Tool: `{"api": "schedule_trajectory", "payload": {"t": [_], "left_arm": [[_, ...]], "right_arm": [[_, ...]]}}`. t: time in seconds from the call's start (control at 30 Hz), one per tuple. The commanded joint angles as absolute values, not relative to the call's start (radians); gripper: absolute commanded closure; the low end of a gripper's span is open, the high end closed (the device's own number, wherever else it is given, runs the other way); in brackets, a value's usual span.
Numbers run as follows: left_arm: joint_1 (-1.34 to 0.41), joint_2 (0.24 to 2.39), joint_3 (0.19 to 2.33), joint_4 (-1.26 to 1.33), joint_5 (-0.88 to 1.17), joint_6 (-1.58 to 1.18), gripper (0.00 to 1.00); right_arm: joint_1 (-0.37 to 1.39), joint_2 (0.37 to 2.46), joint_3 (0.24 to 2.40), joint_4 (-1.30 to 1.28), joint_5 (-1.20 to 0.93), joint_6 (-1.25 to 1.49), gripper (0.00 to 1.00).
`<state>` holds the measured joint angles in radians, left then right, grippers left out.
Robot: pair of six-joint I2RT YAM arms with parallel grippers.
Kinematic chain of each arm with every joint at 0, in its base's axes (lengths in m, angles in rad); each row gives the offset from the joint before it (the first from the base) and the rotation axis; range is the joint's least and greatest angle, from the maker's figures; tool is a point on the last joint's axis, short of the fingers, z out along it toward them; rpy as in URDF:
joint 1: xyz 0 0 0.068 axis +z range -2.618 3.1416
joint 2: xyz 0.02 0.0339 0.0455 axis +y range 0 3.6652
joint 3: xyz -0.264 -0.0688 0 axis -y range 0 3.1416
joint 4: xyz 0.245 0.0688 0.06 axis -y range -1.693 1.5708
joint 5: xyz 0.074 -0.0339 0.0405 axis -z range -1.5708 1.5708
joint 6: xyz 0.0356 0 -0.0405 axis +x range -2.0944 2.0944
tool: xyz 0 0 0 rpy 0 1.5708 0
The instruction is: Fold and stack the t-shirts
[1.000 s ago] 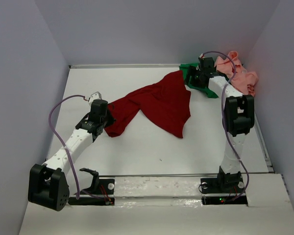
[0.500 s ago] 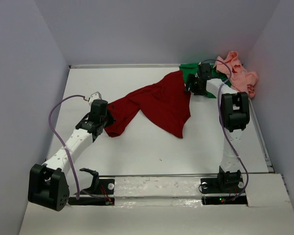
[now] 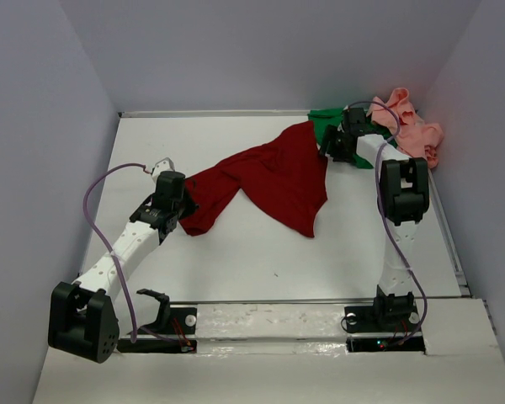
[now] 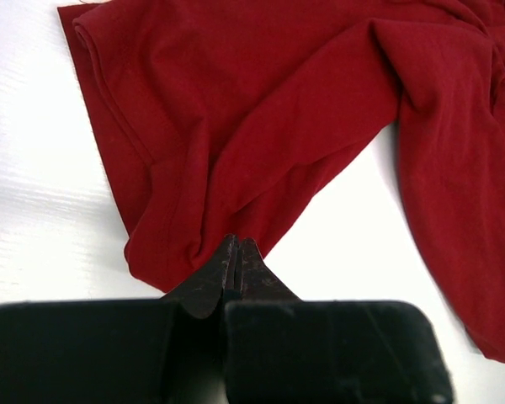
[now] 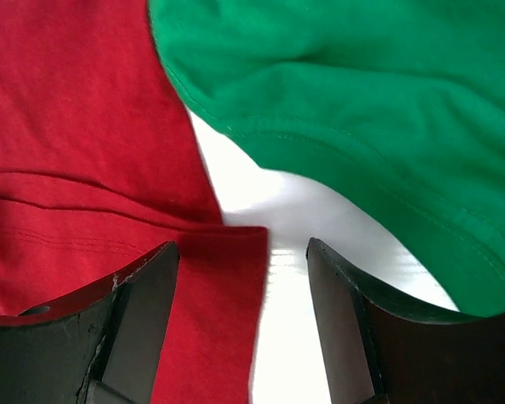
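The dark red t-shirt [image 3: 269, 177] lies spread and rumpled across the middle of the white table [image 3: 252, 261]. My left gripper [image 4: 233, 244] is shut, its tips pinching the hem at the shirt's near-left end [image 3: 183, 212]. The bright green t-shirt [image 3: 324, 124] is bunched at the back right, partly hidden under my right arm. The salmon pink t-shirt [image 3: 414, 133] sits crumpled in the far right corner. My right gripper [image 5: 240, 269] stands open, low over the table. The far corner of the dark red t-shirt [image 5: 76, 126] lies between its fingers, and the green t-shirt's hem [image 5: 362, 93] is just beyond.
Grey walls close in the table on the left, back and right. A thin rail [image 3: 450, 244] runs along the right edge. Purple cables [image 3: 97, 189] loop off both arms.
My right gripper has moved from above the green t-shirt toward the left, down to the red shirt's far corner, its jaws narrowing slightly. The left arm has held still.
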<state>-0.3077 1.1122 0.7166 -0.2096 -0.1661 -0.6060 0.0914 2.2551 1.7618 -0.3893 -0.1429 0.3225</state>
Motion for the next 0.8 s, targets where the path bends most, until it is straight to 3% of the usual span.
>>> {"api": "schedule_trajectory", "payload": {"t": [0.0,0.17,0.4,0.57,0.63,0.67,0.73,0.77], "left_arm": [[-0.313,1.094,0.738,-0.212,-0.189,-0.595,1.0],[-0.313,1.098,0.741,-0.212,-0.19,-0.594,1.0],[-0.313,1.103,0.741,-0.213,-0.19,-0.594,1.0],[-0.313,1.114,0.75,-0.229,-0.212,-0.595,0.98],[-0.311,1.124,0.75,-0.227,-0.219,-0.594,0.93],[-0.311,1.137,0.75,-0.229,-0.221,-0.594,0.83],[-0.311,1.149,0.743,-0.218,-0.222,-0.594,0.72],[-0.311,1.154,0.738,-0.215,-0.222,-0.598,0.67]], "right_arm": [[0.086,2.298,1.796,-0.387,-0.198,0.342,0.32],[0.086,2.318,1.804,-0.377,-0.226,0.345,0.32],[0.086,2.338,1.804,-0.379,-0.255,0.357,0.49],[0.086,2.353,1.819,-0.42,-0.273,0.357,0.48],[0.086,2.352,1.815,-0.423,-0.273,0.359,0.69],[0.086,2.352,1.81,-0.425,-0.273,0.359,0.84],[0.086,2.349,1.807,-0.426,-0.272,0.357,0.98],[0.086,2.345,1.804,-0.428,-0.268,0.354,1.0]]}}
